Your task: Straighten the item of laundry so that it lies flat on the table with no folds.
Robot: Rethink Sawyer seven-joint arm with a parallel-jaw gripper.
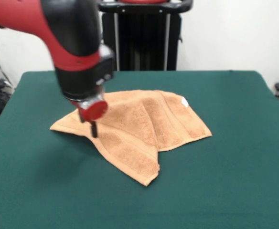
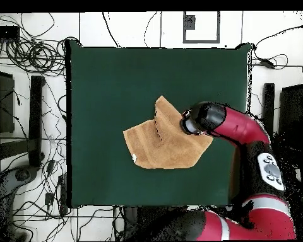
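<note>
The green-felt worktop (image 1: 235, 143) has plenty of bare room on every side, so the cloth can be spread in any direction. The orange-tan terry towel (image 1: 144, 129) lies near the worktop's middle, folded over itself: in the front view a flap runs toward the camera to a point, with a crease up the middle, and the white tag (image 1: 184, 101) shows at the far right edge. The red and black arm (image 2: 242, 129) reaches over the towel's corner at the left of the front view. The end effector (image 1: 93, 128) hangs low over that corner, touching or just above the cloth; it is open.

To do this step well, I judge it should pinch only the top layer at the corner, then draw it outward and low, away from the crease, so the fold opens without dragging the whole towel.
</note>
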